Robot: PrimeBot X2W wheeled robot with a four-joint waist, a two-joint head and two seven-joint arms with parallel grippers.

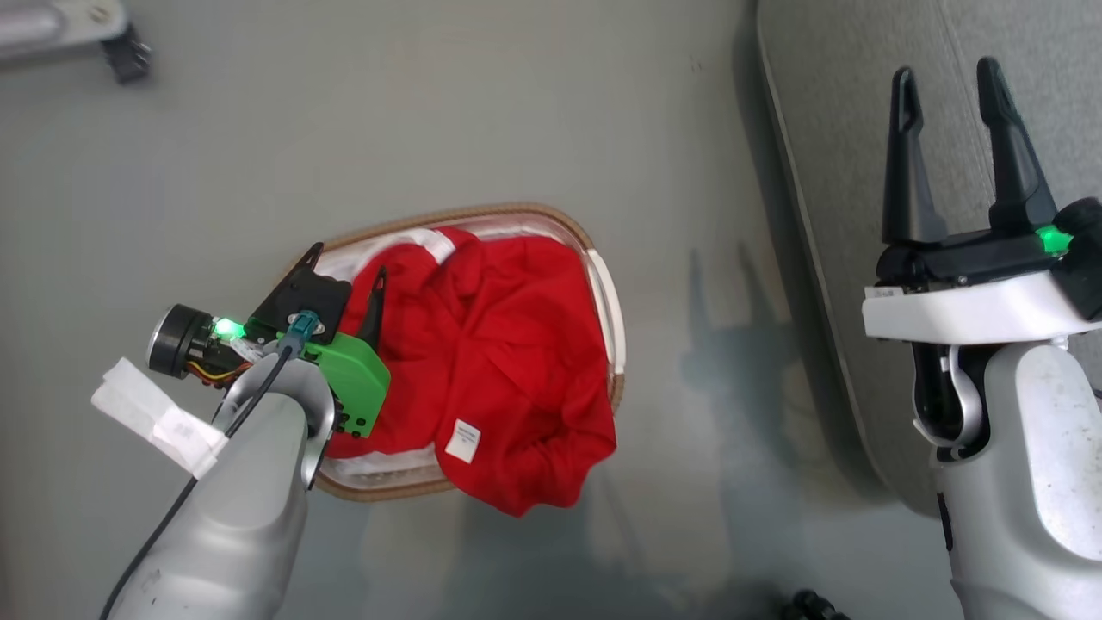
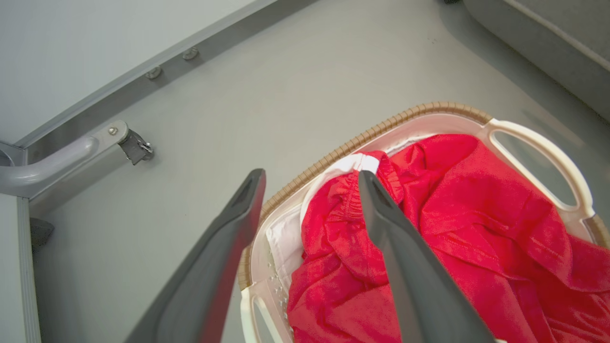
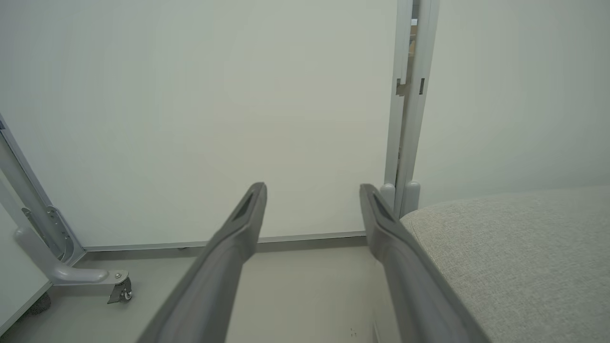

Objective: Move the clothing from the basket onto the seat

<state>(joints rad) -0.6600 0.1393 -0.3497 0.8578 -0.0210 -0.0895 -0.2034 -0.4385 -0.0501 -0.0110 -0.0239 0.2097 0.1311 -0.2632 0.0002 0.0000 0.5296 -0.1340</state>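
Observation:
The clothing (image 1: 508, 344), bright red with a small white label (image 1: 462, 441), fills the basket (image 1: 516, 209) on the floor, and one fold hangs over the near rim. My left gripper (image 1: 348, 260) is open at the basket's left end. In the left wrist view one finger is outside the woven rim (image 2: 381, 128) and the other lies over the red clothing (image 2: 476, 228), with nothing between them. My right gripper (image 1: 945, 71) is open and empty, held over the edge of the grey seat (image 1: 861, 129). The seat (image 3: 514, 252) lies to its right in the right wrist view.
Grey floor surrounds the basket. A partition frame's foot with a caster (image 2: 136, 145) stands at the far left, in front of white wall panels (image 3: 190, 119). A small black object (image 1: 809, 607) sits at the bottom edge of the head view.

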